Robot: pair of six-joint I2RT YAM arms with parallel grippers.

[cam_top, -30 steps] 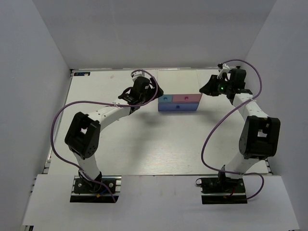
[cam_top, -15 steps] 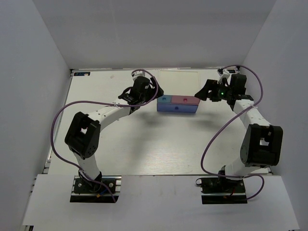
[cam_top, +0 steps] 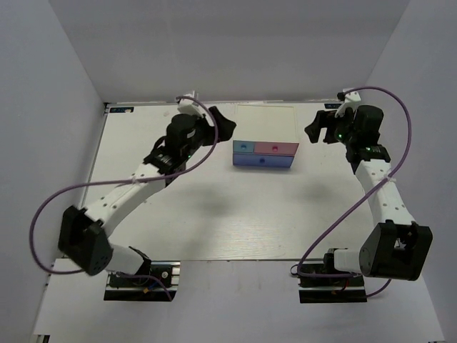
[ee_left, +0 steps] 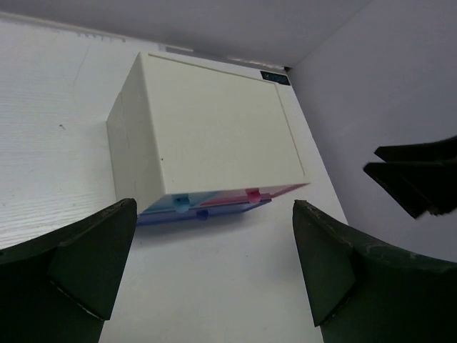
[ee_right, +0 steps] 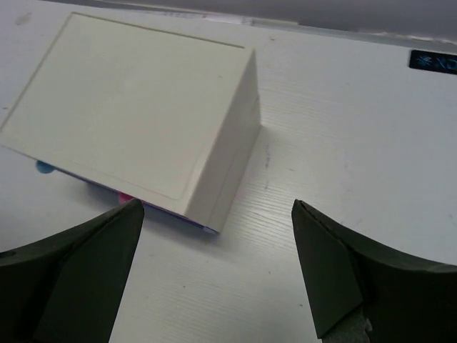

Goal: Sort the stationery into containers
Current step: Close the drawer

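Both arms have drawn back from the white drawer box (cam_top: 265,123). The left arm now stretches long from its base, with the left gripper (cam_top: 223,126) off the box's far-left corner. The right gripper (cam_top: 315,131) has pulled away to the right and its jaws have spread. Both grippers gape wide and hold nothing. From overhead, the box sits far-centre on the table (cam_top: 214,214), showing blue and pink drawer fronts (cam_top: 264,153) with knobs. The wrist cameras catch mostly its cream top and slivers of those fronts.
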